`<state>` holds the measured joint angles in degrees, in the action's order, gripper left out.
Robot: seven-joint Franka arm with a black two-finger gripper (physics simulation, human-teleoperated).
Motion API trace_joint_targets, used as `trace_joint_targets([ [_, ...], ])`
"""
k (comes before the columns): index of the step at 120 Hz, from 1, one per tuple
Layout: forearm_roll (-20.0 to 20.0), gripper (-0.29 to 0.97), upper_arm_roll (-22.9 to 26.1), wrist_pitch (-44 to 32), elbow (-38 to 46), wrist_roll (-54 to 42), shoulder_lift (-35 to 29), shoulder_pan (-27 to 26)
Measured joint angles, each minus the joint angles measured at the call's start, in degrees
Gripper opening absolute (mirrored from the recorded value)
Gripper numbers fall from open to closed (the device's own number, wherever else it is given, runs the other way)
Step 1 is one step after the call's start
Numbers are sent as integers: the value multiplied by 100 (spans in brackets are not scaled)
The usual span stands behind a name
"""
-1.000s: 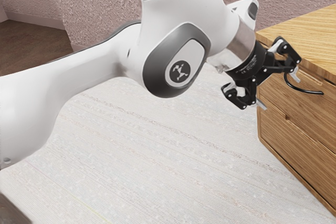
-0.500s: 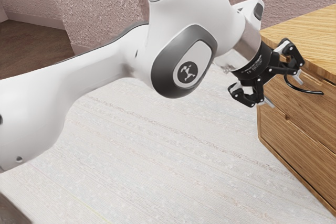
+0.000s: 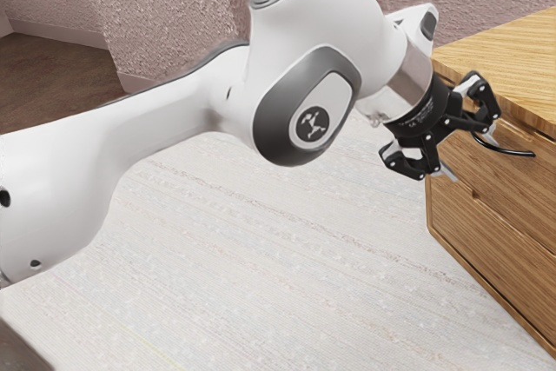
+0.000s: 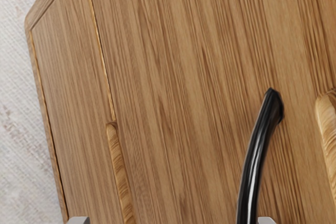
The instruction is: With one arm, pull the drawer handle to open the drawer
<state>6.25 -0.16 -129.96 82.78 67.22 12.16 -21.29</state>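
Drawer handle, black curved bar [image 4: 253, 166], sits on upper drawer front of light wooden cabinet [image 3: 486, 241] at the exterior view's right. My black two-finger gripper [image 3: 467, 152] is spread wide, holding nothing, right at handle's near end. One finger poss. touching it, can't confirm. Cabinet stands on pale grainy tabletop [image 3: 261, 284].

no readable text; a white emblem [image 3: 310, 122] on the arm's grey joint cap [image 3: 340, 76]

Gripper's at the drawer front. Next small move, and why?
Probably pull the gripper back from the cabinet, a finger hooked behind the handle, to draw the drawer open. It is open and already has the handle between its fingers, and the drawer looks shut.
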Motion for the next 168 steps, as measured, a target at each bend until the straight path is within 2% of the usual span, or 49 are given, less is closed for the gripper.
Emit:
trace_joint_targets([
  [42, 28, 34, -16, 4, 136, 5, -81, -16],
  [92, 20, 34, -45, 3, 887, 109, -625, 2],
  [128, -34, 34, -319, 11, 1377, 254, -1040, -251],
  [140, -29, 34, -571, 11, 1560, 296, -1222, -497],
  [168, -38, 34, -651, 12, 1979, 392, -1595, -564],
])
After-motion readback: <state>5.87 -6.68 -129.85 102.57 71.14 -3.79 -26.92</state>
